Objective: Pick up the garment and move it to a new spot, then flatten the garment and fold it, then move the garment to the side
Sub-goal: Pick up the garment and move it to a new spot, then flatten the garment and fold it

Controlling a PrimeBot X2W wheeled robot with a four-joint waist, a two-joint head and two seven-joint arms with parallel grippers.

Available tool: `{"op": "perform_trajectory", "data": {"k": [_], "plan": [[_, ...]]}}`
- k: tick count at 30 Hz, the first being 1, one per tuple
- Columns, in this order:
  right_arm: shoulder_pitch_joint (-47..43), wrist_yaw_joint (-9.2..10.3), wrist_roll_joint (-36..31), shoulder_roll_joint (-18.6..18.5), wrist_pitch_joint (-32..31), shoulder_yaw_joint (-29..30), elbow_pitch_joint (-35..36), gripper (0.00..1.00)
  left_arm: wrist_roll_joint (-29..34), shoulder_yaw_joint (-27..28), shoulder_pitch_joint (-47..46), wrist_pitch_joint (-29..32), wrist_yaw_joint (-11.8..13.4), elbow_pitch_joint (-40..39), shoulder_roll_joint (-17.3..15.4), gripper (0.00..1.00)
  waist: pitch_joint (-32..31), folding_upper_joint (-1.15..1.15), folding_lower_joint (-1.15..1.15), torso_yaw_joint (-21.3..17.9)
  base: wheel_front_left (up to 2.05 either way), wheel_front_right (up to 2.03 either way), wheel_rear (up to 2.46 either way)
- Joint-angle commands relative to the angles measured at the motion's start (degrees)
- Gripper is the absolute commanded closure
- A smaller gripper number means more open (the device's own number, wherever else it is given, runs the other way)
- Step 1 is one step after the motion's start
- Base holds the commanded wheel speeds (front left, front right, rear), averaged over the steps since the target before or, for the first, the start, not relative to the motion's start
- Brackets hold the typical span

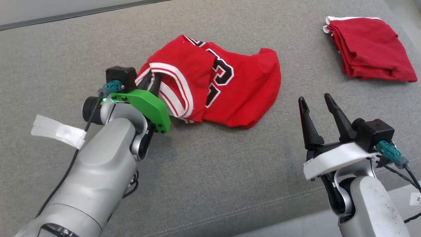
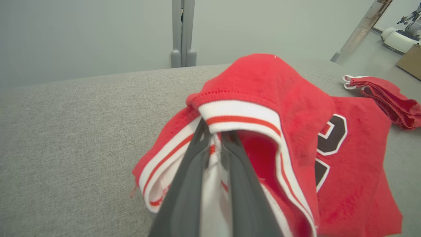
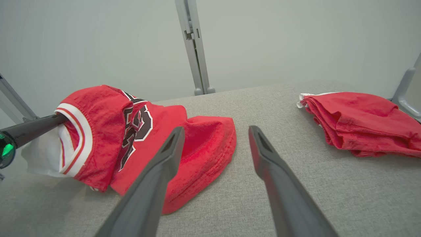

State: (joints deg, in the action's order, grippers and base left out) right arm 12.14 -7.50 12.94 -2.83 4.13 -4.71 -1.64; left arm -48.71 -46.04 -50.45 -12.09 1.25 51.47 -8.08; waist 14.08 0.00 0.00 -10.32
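**A:** What is at the left?

**B:** The left pincer (image 2: 216,131) lies low over a grey fabric-covered bench (image 1: 210,171). Its two dark fingers are clenched on the white-and-red striped trim of a crumpled red jersey (image 1: 236,92). The jersey sits near the middle of the bench, bunched up, with part of a black number showing.

**A:** What could go wrong with that hold?

**B:** As I judge it, the pinch is on an edge band only. If the arm lifts quickly, the trim could slide out. The cloth could also trail and drag across the bench instead of rising. It may hang twisted too, which would make flattening harder.

**A:** And further right?

**B:** The right pincer (image 1: 315,100) stands released, fingers spread, apart from the jersey's right hem and touching nothing. At far right a folded red garment (image 1: 368,49) rests well apart. A carry in that direction might brush it and undo the fold.

**A:** What can't you make out?

**B:** In the head view the left fingertips are buried in folds, and I cannot tell how many layers they pinch. The number is folded over itself and cannot be read in full. Whether the trim belongs to the neck or an armhole is unclear. The folded garment's far edge is cut off in the right wrist view.
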Motion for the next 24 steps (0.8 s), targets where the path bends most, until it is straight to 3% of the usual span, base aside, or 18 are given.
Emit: {"op": "perform_trajectory", "data": {"k": [1,2,3,4,16,24], "plan": [[0.84,0.02,-0.7,-0.13,-0.17,-0.09,-0.2,0.0,0.71,0.41,-1.55,-0.86,-0.15,1.87,-0.38,0.94,0.08,0.0,0.0,0.26,0.0,0.0,0.0],[0.93,0.03,-0.77,-0.12,-0.35,-0.17,-0.25,0.0,0.73,0.54,-2.02,-1.07,-0.16,2.78,-0.42,0.65,0.01,0.0,0.0,0.35,0.0,0.0,0.0],[0.96,0.03,-0.82,-0.13,-0.39,-0.19,-0.34,0.0,0.69,0.71,-2.34,-1.24,-0.14,3.79,-0.35,0.07,-0.15,0.0,0.0,0.46,0.0,0.0,0.0],[0.96,0.03,-0.88,-0.13,-0.46,-0.21,-0.43,0.0,0.48,0.89,-2.53,-1.43,-0.23,4.62,-0.14,0.0,-0.34,0.0,0.0,0.59,0.0,0.0,0.0],[-2.09,0.02,-1.56,-0.13,-1.2,1.36,-0.2,0.0,-1.82,3.72,3.63,-3.1,-2.63,7.13,1.97,0.0,-4.97,0.0,0.0,3.95,0.0,0.0,0.0],[-3.81,0.03,-1.12,-0.13,-1.81,1.15,0.54,0.0,-1.91,1.11,12.44,-2.3,-4.09,6.21,3.97,0.0,-6.63,0.0,0.0,4.36,0.0,0.0,0.0]]}}
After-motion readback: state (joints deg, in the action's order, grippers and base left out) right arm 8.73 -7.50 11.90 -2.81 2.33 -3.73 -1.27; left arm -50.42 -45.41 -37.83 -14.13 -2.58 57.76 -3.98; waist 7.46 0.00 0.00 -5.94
